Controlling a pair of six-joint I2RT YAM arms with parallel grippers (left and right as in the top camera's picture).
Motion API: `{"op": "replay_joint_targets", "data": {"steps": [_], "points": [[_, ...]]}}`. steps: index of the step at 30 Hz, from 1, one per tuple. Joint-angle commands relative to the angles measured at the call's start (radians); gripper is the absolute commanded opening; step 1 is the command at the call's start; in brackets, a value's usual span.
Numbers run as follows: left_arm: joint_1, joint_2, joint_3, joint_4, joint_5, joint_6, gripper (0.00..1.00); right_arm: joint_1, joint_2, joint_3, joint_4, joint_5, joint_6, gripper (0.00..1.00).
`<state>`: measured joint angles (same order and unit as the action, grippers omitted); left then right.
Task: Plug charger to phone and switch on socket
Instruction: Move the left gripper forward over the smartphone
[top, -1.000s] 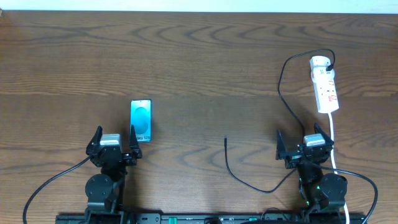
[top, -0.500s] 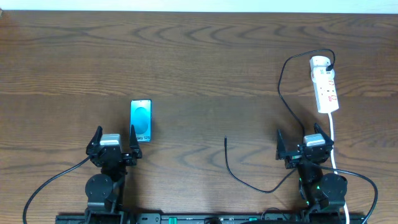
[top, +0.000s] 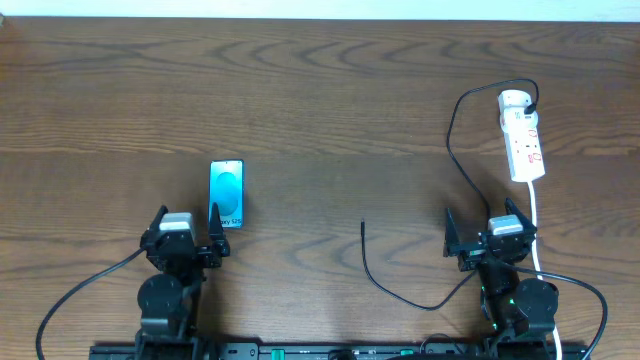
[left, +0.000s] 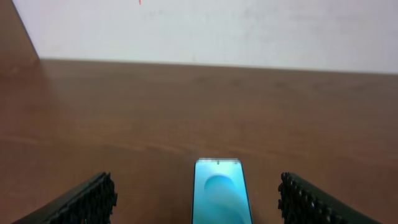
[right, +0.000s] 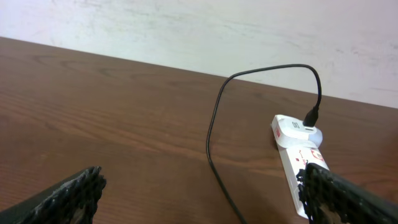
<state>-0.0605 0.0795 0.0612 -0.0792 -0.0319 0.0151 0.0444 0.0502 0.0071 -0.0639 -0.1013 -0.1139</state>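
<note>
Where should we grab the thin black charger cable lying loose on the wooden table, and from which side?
Just behind its free tip, from above, probably. The thin black charger cable lies flat and straight there, running towards the robot, so jaws set left-right would straddle it and leave the tip clear to plug in.

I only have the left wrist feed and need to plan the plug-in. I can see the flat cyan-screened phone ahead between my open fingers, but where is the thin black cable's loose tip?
Observer: The thin black charger cable ends in a loose tip on the wooden table. It lies to the right of the flat cyan-screened phone, well apart from it.
Operator: And its other end?
Observer: It is plugged in at the far end of the narrow white power strip, on the table's right side.
Operator: Is the right gripper busy?
Observer: No. The right gripper is open and empty, beside the strip's thick white cord.
</note>
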Motion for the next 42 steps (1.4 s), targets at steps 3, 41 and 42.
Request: {"op": "replay_joint_targets", "data": {"steps": [3, 41, 42], "points": [[0.005, 0.164, 0.156, 0.004, -0.005, -0.016, 0.83, 0.003, 0.0, -0.002, -0.004, -0.003, 0.004, 0.99], [0.005, 1.474, 1.32, -0.844, 0.178, -0.092, 0.84, 0.003, 0.0, -0.002, -0.004, -0.003, 0.005, 0.99], [0.005, 1.484, 1.319, -0.844, 0.178, -0.092, 0.84, 0.003, 0.0, -0.002, -0.004, -0.003, 0.004, 0.99]]}}
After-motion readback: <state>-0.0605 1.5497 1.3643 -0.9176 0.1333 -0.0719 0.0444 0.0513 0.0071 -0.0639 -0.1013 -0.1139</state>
